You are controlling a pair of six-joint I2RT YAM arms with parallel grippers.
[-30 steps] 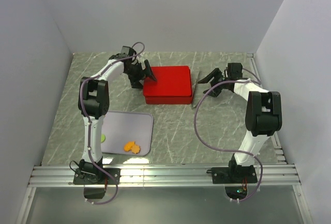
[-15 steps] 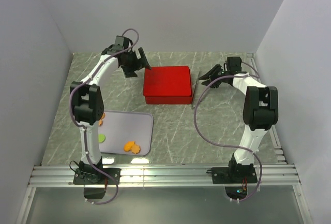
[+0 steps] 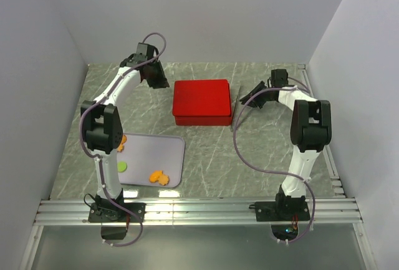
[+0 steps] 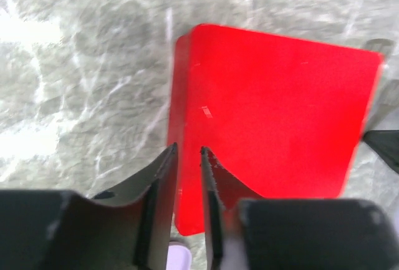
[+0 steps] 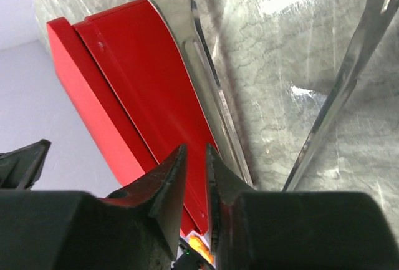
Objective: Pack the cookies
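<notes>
We saw a grey marbled table [image 3: 262, 151] with a closed red box [image 3: 201, 100] in its middle part. A pale tray [image 3: 156, 151] lay nearer to the arm bases than the box, to the box's left and close to it.

The left gripper [image 3: 160, 81] hung beside the far left corner of the box, not touching it. In its wrist view the left gripper [image 4: 187, 158] had its jaws almost together, with only a narrow slit between them, and nothing was in this slit. The right gripper [image 3: 247, 100] was just to the right of the box. The right gripper [image 5: 194, 158] showed the same narrow slit and it also held nothing.

Metal tongs lay along the right side of the box.

The cookies [image 3: 159, 177] were on the tray: two orange ones close together at the near edge, a green one [image 3: 122, 166] and one more orange one [image 3: 122, 139] at the tray's left side.
</notes>
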